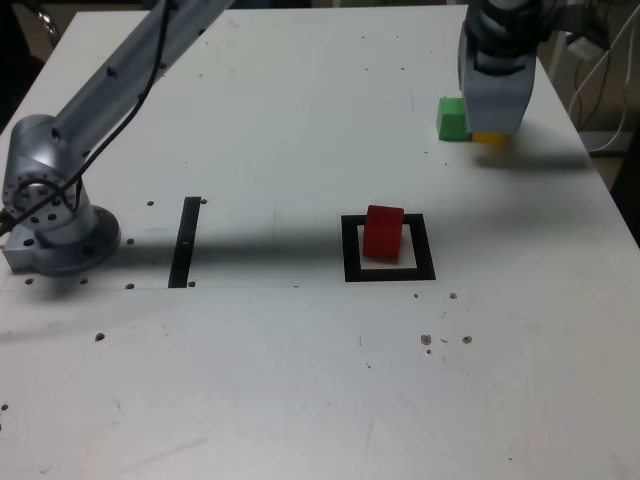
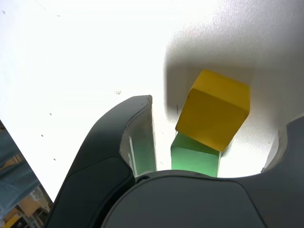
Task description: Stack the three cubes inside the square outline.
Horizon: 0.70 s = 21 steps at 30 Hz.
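Yellow cube (image 2: 213,109): likely light, rigid; pinch opposite side faces, clear of green cube (image 2: 194,158). Jaws parted, empty.

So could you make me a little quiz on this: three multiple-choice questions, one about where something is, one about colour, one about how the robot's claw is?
1. Where is the red cube?
A) On the straight black strip
B) Inside the square outline
C) Beside the green cube

2. What colour is the cube right next to the green cube?
A) Yellow
B) Blue
C) Red

3. How is the gripper?
A) Shut tight, holding nothing
B) Shut on the red cube
C) Open

Answers:
1. B: the exterior view shows it with the black frame around it.
2. A: the wrist view shows the yellow cube close up against the green one.
3. C: in the wrist view the jaws stand wide apart, one to each side of the two cubes.
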Each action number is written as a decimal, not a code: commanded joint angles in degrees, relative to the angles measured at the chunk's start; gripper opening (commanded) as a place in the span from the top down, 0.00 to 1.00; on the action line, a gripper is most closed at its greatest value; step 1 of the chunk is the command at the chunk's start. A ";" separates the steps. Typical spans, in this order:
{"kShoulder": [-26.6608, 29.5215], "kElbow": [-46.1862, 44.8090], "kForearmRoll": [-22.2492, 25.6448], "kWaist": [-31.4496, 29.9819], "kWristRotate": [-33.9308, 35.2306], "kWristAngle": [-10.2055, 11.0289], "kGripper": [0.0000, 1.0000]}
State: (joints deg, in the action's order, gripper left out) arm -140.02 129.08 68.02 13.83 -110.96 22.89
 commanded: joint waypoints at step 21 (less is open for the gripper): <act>-0.91 0.69 0.05 -0.03 -1.22 -4.70 0.18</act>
State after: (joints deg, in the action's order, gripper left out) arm -140.53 129.23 68.36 13.83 -111.48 18.25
